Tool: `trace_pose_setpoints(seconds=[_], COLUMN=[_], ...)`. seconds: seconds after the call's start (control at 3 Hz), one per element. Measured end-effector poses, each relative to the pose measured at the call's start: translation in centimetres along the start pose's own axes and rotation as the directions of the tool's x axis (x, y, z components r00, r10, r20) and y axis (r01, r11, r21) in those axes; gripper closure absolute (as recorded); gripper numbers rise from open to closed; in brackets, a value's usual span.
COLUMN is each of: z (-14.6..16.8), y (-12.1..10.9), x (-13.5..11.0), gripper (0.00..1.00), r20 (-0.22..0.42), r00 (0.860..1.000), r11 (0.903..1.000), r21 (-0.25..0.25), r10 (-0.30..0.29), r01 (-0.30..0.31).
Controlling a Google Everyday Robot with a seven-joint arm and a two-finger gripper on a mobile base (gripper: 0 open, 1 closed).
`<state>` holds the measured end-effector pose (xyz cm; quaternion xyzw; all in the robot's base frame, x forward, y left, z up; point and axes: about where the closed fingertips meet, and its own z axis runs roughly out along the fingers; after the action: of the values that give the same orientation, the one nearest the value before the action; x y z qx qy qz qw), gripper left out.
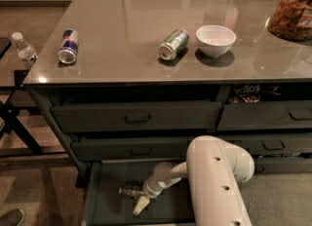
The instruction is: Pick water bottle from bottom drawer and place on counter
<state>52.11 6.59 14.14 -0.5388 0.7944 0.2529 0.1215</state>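
- Pincer point(140, 199) sits low inside the open bottom drawer point(109, 209); whether it is clenched or released cannot be told.
- Water bottle point(127, 191) lies on the drawer floor, right against the pincer.

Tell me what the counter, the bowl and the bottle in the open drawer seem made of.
The counter looks glossy grey-brown and shows reflections, perhaps polished stone or laminate. The bowl is smooth white, likely glazed ceramic. The bottle, lying in the drawer by the gripper, looks see-through, probably clear plastic.
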Motion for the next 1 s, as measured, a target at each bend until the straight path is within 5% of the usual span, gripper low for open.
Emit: trace_pose_setpoints(seconds=[1.0], z=[0.01], y=[0.01], x=[0.00], gripper=[0.71], r20=[0.000], r00=[1.000], r11=[1.0000], r21=[0.000], r10=[0.000], r01=[0.000])
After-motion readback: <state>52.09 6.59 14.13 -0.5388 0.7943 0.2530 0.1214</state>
